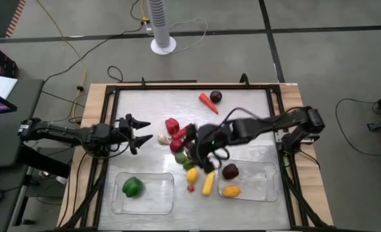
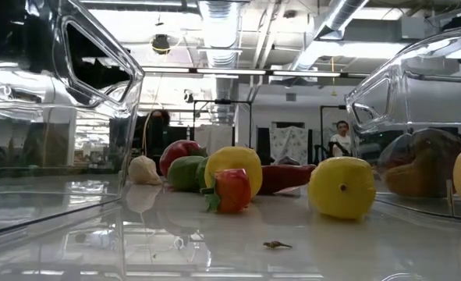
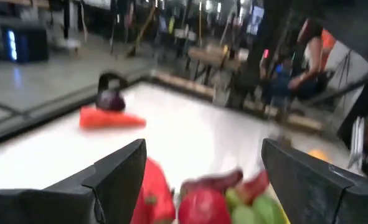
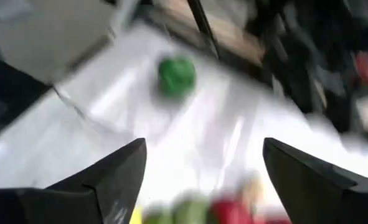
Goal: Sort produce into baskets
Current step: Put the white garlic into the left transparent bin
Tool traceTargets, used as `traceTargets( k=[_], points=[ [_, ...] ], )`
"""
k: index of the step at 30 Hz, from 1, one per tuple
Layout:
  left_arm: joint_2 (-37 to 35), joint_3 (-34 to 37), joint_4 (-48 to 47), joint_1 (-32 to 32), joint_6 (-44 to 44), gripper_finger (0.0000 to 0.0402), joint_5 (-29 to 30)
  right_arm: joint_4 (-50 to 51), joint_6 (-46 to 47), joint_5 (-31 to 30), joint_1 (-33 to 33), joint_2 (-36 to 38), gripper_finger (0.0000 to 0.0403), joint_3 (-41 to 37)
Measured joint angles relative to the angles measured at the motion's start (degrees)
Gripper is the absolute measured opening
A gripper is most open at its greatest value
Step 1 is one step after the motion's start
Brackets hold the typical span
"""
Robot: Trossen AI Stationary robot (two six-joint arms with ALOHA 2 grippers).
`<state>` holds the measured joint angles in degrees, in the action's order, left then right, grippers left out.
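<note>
Two baskets are partly filled, a green pepper (image 1: 132,187) in the left basket (image 1: 143,193), a plum (image 1: 230,171) in the right basket (image 1: 249,181); remaining produce (image 1: 187,151) is heaped mid-bench, with left gripper (image 1: 138,134) beside it and right gripper (image 1: 203,161) above it, jaws parted and empty for picking.

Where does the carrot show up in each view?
High view: carrot at the table's far side, beside a dark plum.
Low view: cannot pick it out.
Left wrist view: carrot lying past the open left pincer, plum right behind it.
Right wrist view: not in it.
Shared landmark: the plum touching the carrot.
</note>
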<state>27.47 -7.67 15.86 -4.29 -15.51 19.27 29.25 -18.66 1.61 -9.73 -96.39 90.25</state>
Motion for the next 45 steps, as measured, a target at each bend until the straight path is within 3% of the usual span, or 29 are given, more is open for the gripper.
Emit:
traceTargets(
  k=[3, 9, 15, 18, 21, 24, 28, 33, 40, 45],
  points=[
    [3.1, -3.6, -7.1, 0.0, -0.3, 0.0293, -0.2, 2.6, 4.3, -2.0, 2.0, 5.4, 0.0318, -7.1],
    [13.3, -12.0, -20.1, 0.0, 2.9, 0.0271, -0.7, -11.4, 6.8, -9.8, 3.6, 19.9, 0.0299, -29.1],
    [24.5, -16.2, -19.9, 0.6, 9.2, 0.0265, -1.5, -25.3, 9.2, -12.5, 5.4, 33.1, 0.0297, -46.6],
    [29.9, -16.9, -19.0, 1.9, 12.5, 0.0265, -1.6, -32.9, 9.2, -12.4, 6.2, 36.8, 0.0297, -53.6],
    [34.6, -18.1, -19.0, 4.3, 13.3, 0.0265, -6.0, -40.2, 9.1, -12.4, 6.9, 38.8, 0.0297, -58.5],
    [38.7, -18.4, -18.1, 7.8, 13.8, 0.0265, -12.4, -41.9, 8.9, -12.3, 6.9, 39.1, 0.0297, -60.7],
    [43.5, -18.4, -16.1, 11.8, 16.6, 0.0265, -16.6, -42.7, 8.8, -11.6, 6.7, 38.4, 0.0297, -60.8],
    [47.2, -18.4, -14.8, 13.7, 21.1, 0.0265, -17.1, -43.7, 8.7, -10.5, 6.4, 37.1, 0.0297, -60.8],
    [50.1, -18.4, -15.2, 13.7, 20.9, 0.0263, -17.1, -43.9, 8.6, -10.4, 6.3, 37.1, 0.0297, -60.8],
    [52.3, -18.4, -14.1, 13.7, 20.6, 0.0232, -17.2, -44.5, 8.6, -10.4, 6.1, 37.1, 0.0297, -60.8]
  ],
)
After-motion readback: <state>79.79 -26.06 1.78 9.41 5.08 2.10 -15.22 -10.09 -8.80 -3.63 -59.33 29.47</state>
